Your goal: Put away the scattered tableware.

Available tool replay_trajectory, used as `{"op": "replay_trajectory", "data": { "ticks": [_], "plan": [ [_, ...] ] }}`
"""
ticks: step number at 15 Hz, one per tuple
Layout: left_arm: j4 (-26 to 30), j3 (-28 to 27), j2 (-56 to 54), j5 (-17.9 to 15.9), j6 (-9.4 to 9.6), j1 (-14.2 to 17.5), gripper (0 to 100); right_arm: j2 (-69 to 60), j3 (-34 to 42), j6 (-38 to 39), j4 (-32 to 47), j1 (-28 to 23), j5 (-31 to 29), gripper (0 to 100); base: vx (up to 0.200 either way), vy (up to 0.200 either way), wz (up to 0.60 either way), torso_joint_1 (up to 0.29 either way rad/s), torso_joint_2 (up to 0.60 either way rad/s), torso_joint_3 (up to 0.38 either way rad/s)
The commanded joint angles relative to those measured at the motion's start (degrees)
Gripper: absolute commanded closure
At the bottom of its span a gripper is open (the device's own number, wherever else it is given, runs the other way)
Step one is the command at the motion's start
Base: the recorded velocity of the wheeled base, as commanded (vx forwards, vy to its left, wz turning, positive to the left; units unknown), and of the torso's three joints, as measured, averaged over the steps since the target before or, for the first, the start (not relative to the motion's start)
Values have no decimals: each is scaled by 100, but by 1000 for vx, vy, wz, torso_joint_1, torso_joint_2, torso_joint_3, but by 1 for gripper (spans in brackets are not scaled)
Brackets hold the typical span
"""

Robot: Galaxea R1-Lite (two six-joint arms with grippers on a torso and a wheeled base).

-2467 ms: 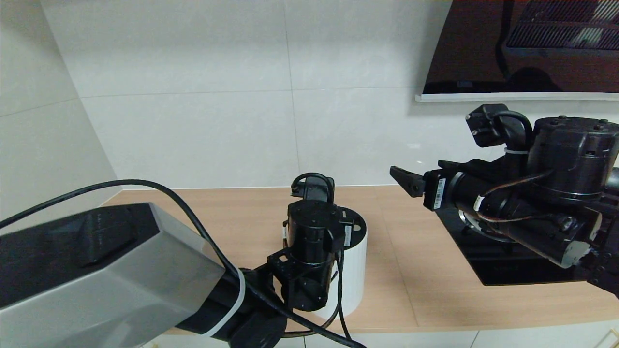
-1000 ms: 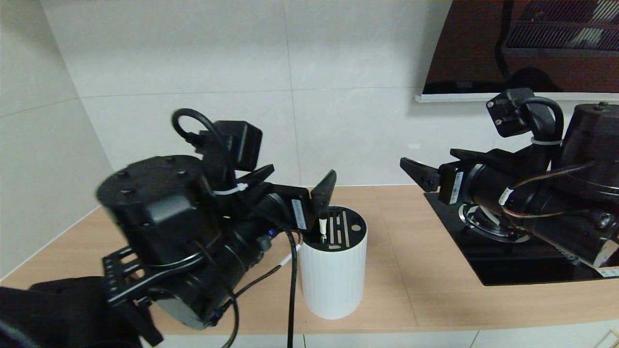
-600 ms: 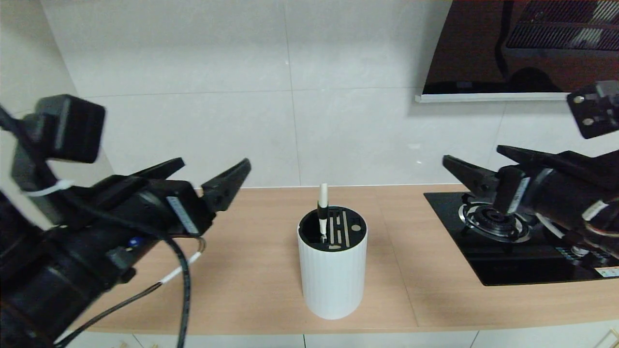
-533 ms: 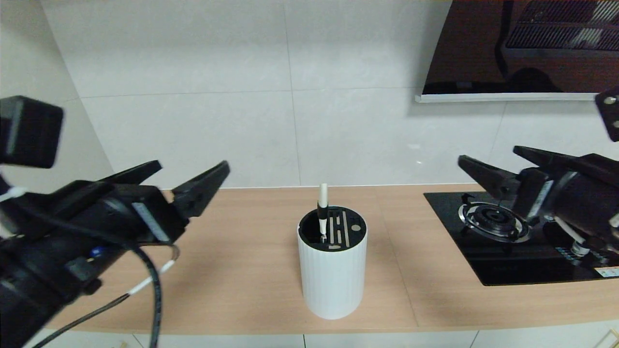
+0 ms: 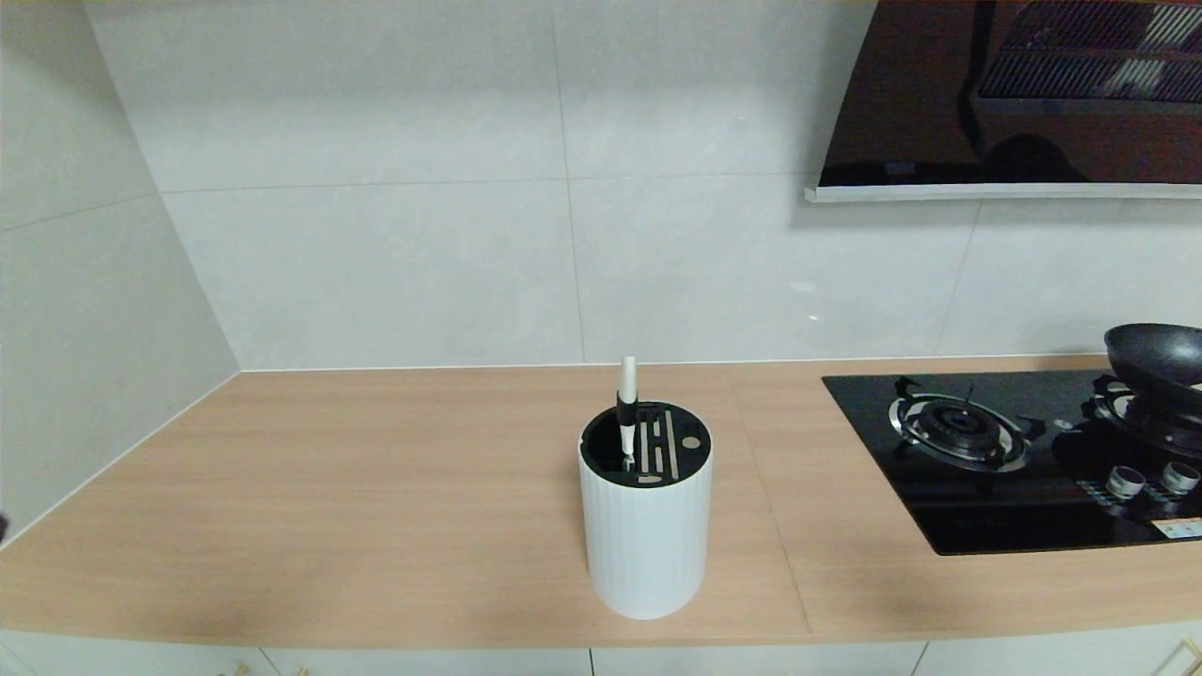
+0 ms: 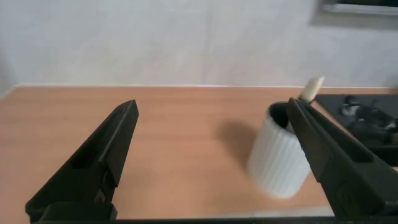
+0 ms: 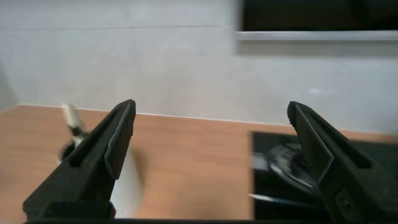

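In the head view, a white ribbed holder (image 5: 646,530) is standing upright on the wooden counter (image 5: 376,507), near its front edge. A utensil (image 5: 626,394) with a white handle and a dark band is sitting upright in one of the slots in the holder's black top, its handle poking up above the rim. A black hob (image 5: 995,488) is lying on the counter well off to the holder's right, and a dark pan (image 5: 1157,352) is resting on its far burner. A dark hood (image 5: 1014,94) is hanging on the tiled wall (image 5: 376,188) above the hob.

In the left wrist view, the left gripper (image 6: 210,107) is hovering over the counter (image 6: 174,137) with its jaws spread wide and is gripping nothing. The holder (image 6: 277,158) is standing ahead of it, partly behind one finger, apart from both. The utensil's pale handle (image 6: 313,89) is sticking up from it, just past that fingertip. The hob (image 6: 367,115) is lying farther off beyond that finger.

In the right wrist view, the right gripper (image 7: 211,107) is also gaping wide and carrying nothing. The holder (image 7: 129,186) is showing ahead of it, mostly hidden behind one finger, with the utensil's handle (image 7: 71,117) rising beside that finger. The hob (image 7: 283,180) is lying ahead between the fingers, nearer the other one, and the hood (image 7: 317,15) is hanging on the wall beyond.
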Motion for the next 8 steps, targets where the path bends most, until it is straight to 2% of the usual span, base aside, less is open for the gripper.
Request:
{"op": "replay_trajectory", "data": {
  "ticks": [1,4,5,7,8],
  "plan": [
    [594,-26,-1407,-84,91,648,0,-1997,44,-33,1450,-923,56,0,0,0,0,0,0,0],
    [1016,-122,-2225,-66,733,1008,0,-2946,53,-50,2522,-1327,47,0,0,0,0,0,0,0],
    [1007,-105,-2216,39,777,1167,0,-2929,53,-24,2504,-1442,21,0,0,0,0,0,0,0],
    [1007,-69,-2216,171,680,1483,0,-3157,70,-103,2539,-1925,135,0,0,0,0,0,0,0],
    [1007,-17,-2260,171,689,1764,0,-3289,106,-191,2680,-2118,135,0,0,0,0,0,0,0]
  ]
}}
